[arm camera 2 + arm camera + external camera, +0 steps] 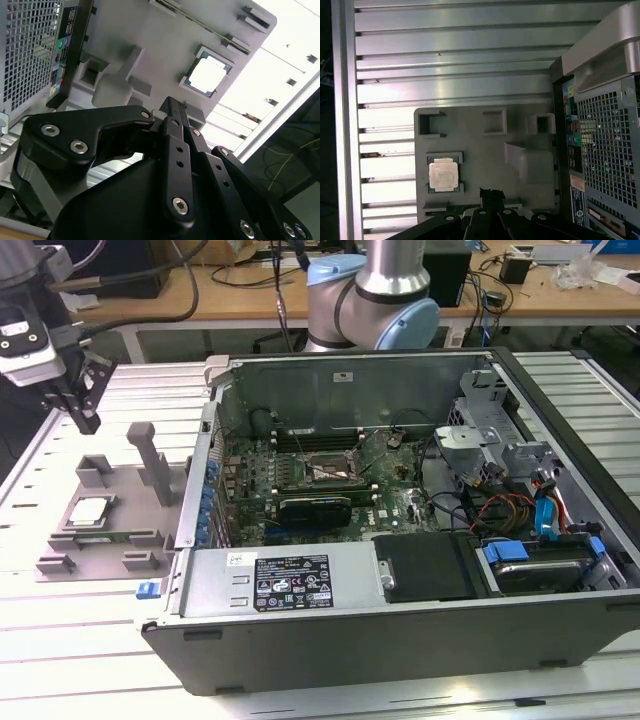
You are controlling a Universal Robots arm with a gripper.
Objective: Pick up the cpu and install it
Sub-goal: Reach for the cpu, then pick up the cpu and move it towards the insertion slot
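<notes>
The tool hangs in the air at the exterior view's left, above the far end of the grey plastic tray and touching nothing, its black fingers brought together to a narrow tip and holding nothing. The cpu lies flat in its square pocket in the tray, silver top up, nearer the camera than the tool and clear of it; both wrist views look down on it past the fingertips. The tray sits on the slatted metal worktop, just beside the open computer case, where the dark socket shows on the green board.
</notes>
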